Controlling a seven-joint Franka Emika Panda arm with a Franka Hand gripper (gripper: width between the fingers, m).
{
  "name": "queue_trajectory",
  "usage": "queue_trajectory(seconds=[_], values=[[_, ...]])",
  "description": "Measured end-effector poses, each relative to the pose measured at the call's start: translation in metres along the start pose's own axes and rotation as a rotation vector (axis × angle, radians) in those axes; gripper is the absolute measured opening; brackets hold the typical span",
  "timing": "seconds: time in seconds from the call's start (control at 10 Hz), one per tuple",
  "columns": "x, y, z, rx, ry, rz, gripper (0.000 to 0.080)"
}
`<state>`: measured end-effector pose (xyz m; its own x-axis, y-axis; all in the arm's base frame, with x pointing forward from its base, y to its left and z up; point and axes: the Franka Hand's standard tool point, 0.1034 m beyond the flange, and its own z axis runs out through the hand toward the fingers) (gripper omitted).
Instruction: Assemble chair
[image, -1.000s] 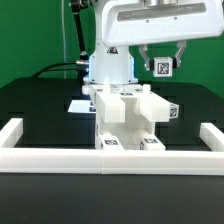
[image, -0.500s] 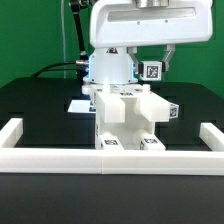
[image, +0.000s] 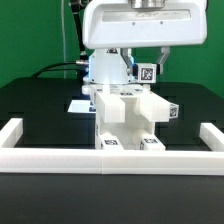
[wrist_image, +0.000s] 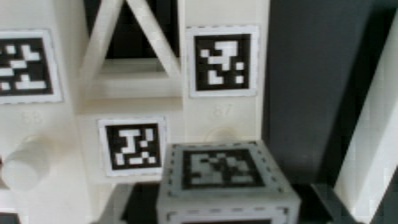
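You see your gripper (image: 147, 66) closed on a small matte white plastic block with a square tag (image: 146, 73), held in the air, higher than the partly joined white blocky plastic chair (image: 125, 115), on the black worktop (image: 40, 105)

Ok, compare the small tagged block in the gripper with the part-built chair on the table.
The small block is one compact piece; the part-built chair is far bigger, with several parts joined. The small block hangs in the air, clamped in the gripper; the part-built chair stands on the table. Both are matte white with black-and-white square tags.
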<state>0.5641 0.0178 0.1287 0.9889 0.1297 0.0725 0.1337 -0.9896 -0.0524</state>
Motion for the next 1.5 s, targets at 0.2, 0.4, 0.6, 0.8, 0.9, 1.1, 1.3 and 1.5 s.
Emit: queue_trajectory(seconds=[0.2,0.4,0.6,0.8,0.9,1.1,1.3,1.5], values=[[0.0,-0.004,0.002,0.002,-0.002,-0.004,0.0284],[-0.002,-0.006,0.007,0.0,-0.009,-0.003,0.0284],[-0.003,-0.006,0.012,-0.002,-0.016,-0.005,0.0284],[-0.004,-0.006,0.013,-0.002,-0.019,-0.004,0.0284],[-0.004,-0.006,0.015,-0.003,-0.02,-0.005,0.0284],[-0.002,-0.006,0.015,-0.007,-0.011,-0.007,0.0284],[-0.002,-0.006,0.015,-0.007,-0.011,-0.007,0.0284],[-0.002,-0.006,0.015,-0.007,-0.011,-0.007,0.0284]])
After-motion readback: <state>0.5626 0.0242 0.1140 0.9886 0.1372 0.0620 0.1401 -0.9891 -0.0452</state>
